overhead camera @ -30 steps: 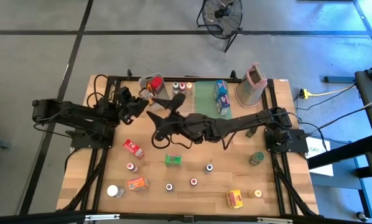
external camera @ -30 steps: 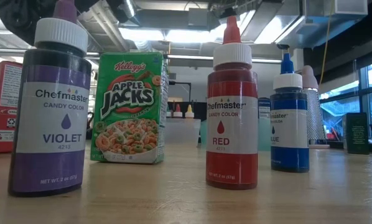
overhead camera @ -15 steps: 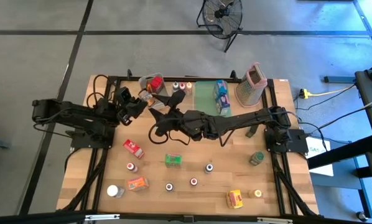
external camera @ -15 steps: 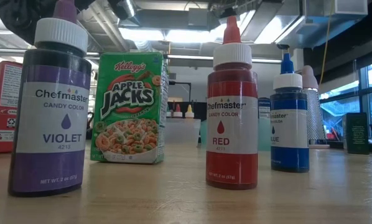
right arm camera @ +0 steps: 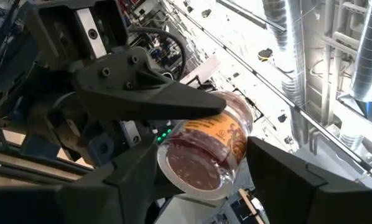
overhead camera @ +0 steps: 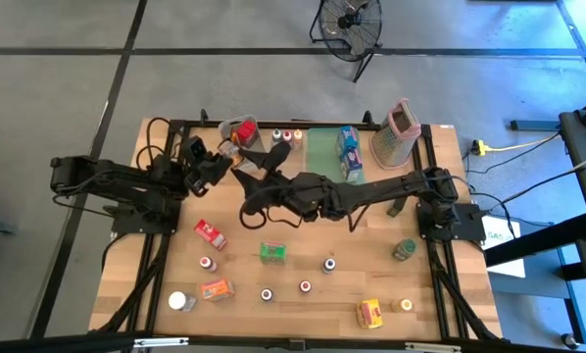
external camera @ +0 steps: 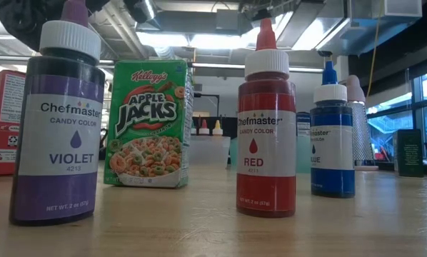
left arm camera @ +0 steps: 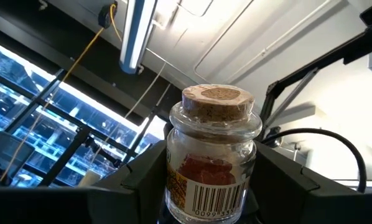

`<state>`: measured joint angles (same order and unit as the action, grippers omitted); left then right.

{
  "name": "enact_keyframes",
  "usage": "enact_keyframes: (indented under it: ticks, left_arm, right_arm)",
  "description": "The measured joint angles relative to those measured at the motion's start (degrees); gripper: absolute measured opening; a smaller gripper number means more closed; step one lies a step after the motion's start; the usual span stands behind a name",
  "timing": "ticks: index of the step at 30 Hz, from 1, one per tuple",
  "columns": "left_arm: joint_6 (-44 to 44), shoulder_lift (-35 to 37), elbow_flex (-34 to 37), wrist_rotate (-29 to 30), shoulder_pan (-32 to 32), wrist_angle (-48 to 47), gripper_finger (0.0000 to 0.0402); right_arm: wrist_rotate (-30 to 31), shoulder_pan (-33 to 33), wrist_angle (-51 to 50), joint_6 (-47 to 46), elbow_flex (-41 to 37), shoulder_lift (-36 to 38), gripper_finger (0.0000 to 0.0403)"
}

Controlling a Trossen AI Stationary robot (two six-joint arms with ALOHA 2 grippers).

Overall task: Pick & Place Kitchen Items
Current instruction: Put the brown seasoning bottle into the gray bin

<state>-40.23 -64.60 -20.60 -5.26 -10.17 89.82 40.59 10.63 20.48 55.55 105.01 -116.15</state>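
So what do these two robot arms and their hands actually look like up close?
Both arms are dark, nearly black, built from jointed segments with black cables looping off them. The left arm and right arm match. The left hand and right hand each end in two flat, angular black fingers with visible screw heads; small green lights glow nearby.
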Motion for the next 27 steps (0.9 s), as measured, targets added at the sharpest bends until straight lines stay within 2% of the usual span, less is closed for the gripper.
enact_keyframes:
  ticks: [10,19,27]
  left_arm:
    - [-0.10,0.05,0.08,0.72,-0.05,0.05,0.0194]
    - [0.10,-0.07,0.08,-1.50,0.07,-0.40,0.0194]
    - [0.20,-0.07,0.09,-2.60,0.04,-0.40,0.0194]
  right_arm:
    - [0.44,-0.90,6.16,4.75,0.07,-2.79,0.0239]
    - [0.72,-1.65,5.02,4.89,0.00,-3.17,0.0237]
    - [1.68,-1.04,5.43,4.76,-0.02,-3.18,0.0210]
